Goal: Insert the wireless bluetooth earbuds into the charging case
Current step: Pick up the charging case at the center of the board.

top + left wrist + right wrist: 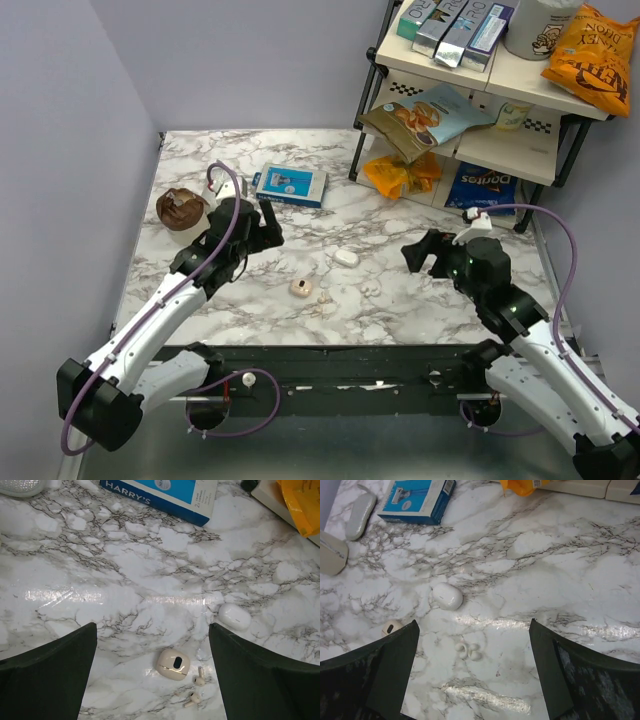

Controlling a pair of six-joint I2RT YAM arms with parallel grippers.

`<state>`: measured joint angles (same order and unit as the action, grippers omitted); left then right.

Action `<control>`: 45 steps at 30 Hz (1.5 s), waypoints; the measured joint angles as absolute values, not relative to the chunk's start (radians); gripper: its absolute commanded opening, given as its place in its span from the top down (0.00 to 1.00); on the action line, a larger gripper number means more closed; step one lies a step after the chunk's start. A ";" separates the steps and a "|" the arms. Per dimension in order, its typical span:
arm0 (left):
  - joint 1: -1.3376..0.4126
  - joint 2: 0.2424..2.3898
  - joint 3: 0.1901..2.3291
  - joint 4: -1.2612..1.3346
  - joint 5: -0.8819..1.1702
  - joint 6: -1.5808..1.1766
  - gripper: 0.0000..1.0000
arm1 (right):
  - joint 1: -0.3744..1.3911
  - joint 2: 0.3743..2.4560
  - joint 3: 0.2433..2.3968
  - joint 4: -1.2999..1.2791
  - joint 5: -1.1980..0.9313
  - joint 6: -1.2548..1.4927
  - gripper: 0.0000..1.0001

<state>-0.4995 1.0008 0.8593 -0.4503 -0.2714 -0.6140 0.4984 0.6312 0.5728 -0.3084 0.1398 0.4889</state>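
Two tiny white earbuds lie together on the marble table, below a shut white oval case. To the left sits a beige rounded case, with two small stemmed earbuds just right of it. My left gripper hovers open behind the beige case. My right gripper hovers open to the right of the white earbuds. Neither gripper holds anything.
A blue Harry's box lies at the back of the table, and a brown lump at the far left. A shelf rack with snack bags stands at the back right. Walls close the left and back.
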 measured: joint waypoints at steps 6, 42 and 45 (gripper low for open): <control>-0.500 0.974 0.839 -0.448 -0.265 -0.592 0.01 | 0.498 0.646 0.573 -0.308 0.124 0.487 0.00; -0.731 1.563 1.003 -0.580 -0.136 -0.434 0.07 | 0.498 0.697 0.550 -0.289 -0.077 0.448 0.00; -0.742 1.589 1.000 -0.577 -0.122 -0.434 0.07 | 0.498 0.698 0.550 -0.290 -0.078 0.448 0.00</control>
